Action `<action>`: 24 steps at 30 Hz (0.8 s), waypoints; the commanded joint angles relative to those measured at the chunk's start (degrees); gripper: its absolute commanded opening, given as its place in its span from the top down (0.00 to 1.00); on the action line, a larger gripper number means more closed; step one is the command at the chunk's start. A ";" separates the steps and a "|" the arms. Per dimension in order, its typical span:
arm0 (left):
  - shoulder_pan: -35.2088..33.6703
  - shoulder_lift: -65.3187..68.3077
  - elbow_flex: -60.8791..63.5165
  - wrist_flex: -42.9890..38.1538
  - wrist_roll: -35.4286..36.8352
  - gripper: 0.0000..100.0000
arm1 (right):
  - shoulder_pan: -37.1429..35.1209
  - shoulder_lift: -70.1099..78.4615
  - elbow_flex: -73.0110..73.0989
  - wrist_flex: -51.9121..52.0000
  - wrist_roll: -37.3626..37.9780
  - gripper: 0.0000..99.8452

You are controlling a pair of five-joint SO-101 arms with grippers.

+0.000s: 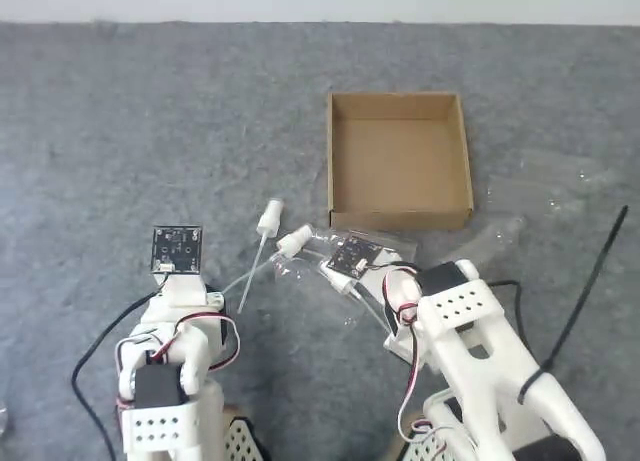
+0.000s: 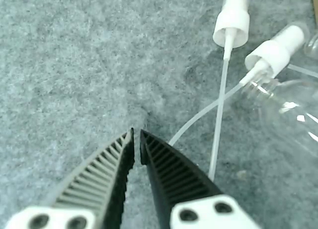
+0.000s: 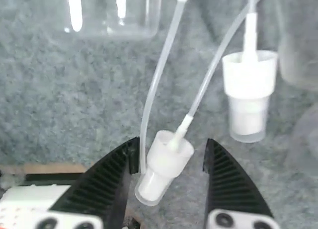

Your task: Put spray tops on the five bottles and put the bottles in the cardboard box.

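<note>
Plainly, the right tool stands open, jaws spread about halfway, and the near spray top lies on the table between them, nozzle end toward the wrist and thin tube running away from the tool. It sits close against one jaw and apart from the other; whether it touches the closer jaw cannot be told. Just past the other jaw's tip lies the neighbouring spray top, its tube leading off the same way, and beyond both a cut-off bottle shows only part of its clear body at the frame edge. The left tool is closed to a narrow slit and grips nothing, its tips over bare grey table. Ahead of it, well apart, lies the long-tubed spray top, whose tube reaches back to end just beside one jaw. The tilted spray top lies next to it, its curved tube crossing the first and ending near the tool's tips. A clear bottle lies on its side just beside that top, partly cut off by the frame. From above, the cardboard box stands open-topped near the right arm, and the faint bottles beside it are too transparent to count. The left camera board and the right camera board cover the jaws there.
</note>
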 commanded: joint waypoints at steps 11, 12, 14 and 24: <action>-0.26 -0.97 -0.40 0.26 0.62 0.99 | 0.48 -2.15 -0.26 -1.10 0.70 0.96; -0.26 -0.97 -0.40 0.26 0.62 0.99 | 0.48 -2.15 -0.44 -1.19 0.53 0.96; -0.26 -0.97 -0.40 0.26 0.62 0.99 | 0.31 -2.24 -1.49 -1.98 0.26 0.96; -0.26 -0.97 -0.40 0.26 0.62 0.99 | 0.13 -2.24 -20.04 7.43 0.26 0.96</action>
